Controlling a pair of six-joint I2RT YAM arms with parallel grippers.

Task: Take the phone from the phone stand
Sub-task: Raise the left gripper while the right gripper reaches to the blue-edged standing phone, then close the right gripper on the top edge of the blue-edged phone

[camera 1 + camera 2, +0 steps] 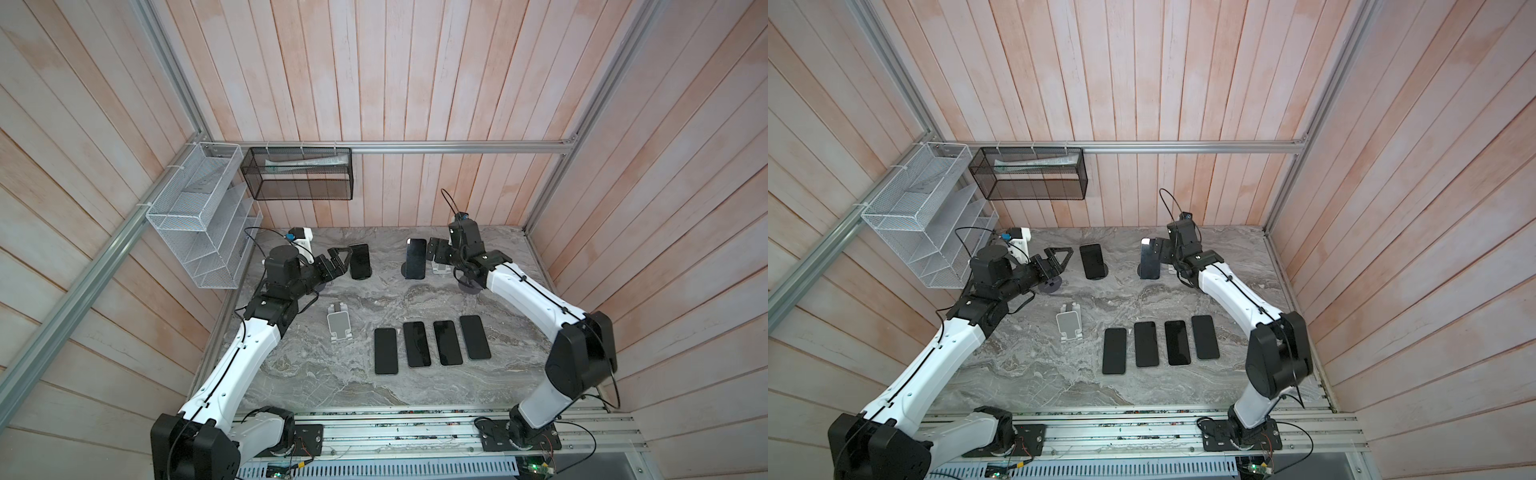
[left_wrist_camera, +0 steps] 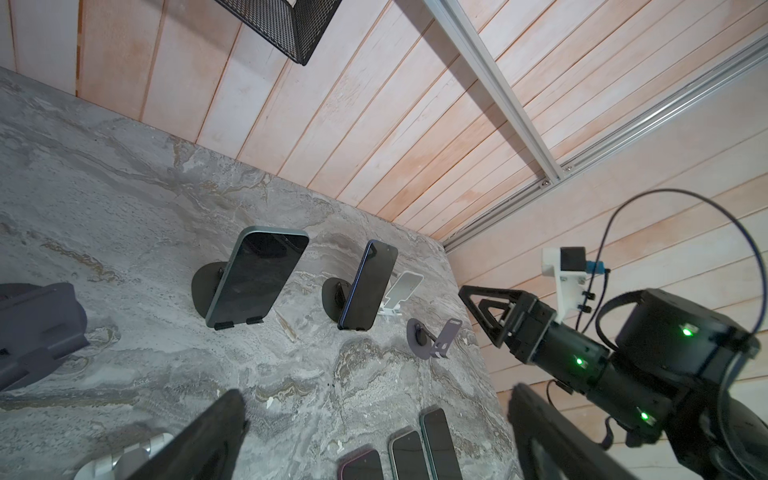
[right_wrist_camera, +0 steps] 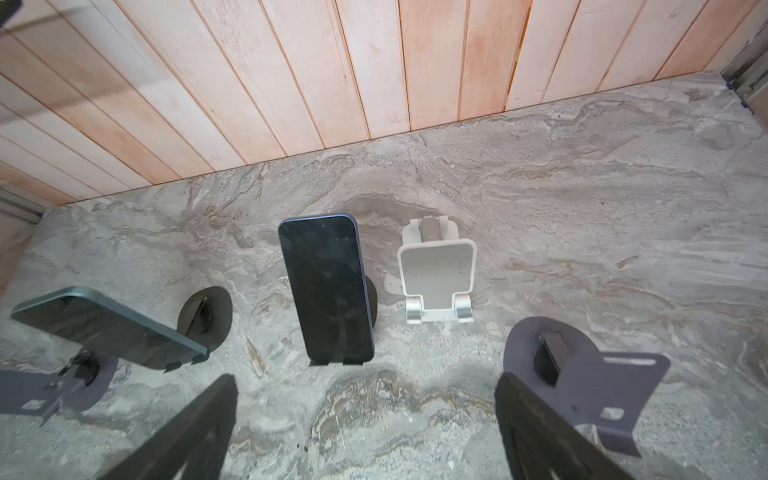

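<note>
Now, right hand spread, just short of phone, tabletop between.

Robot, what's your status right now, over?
Left claw open, empty. Right claw open, empty, facing blue phone. Blue phone still leaning on its dark stand; teal-edged phone likewise. Nothing between right claw and blue phone.
</note>
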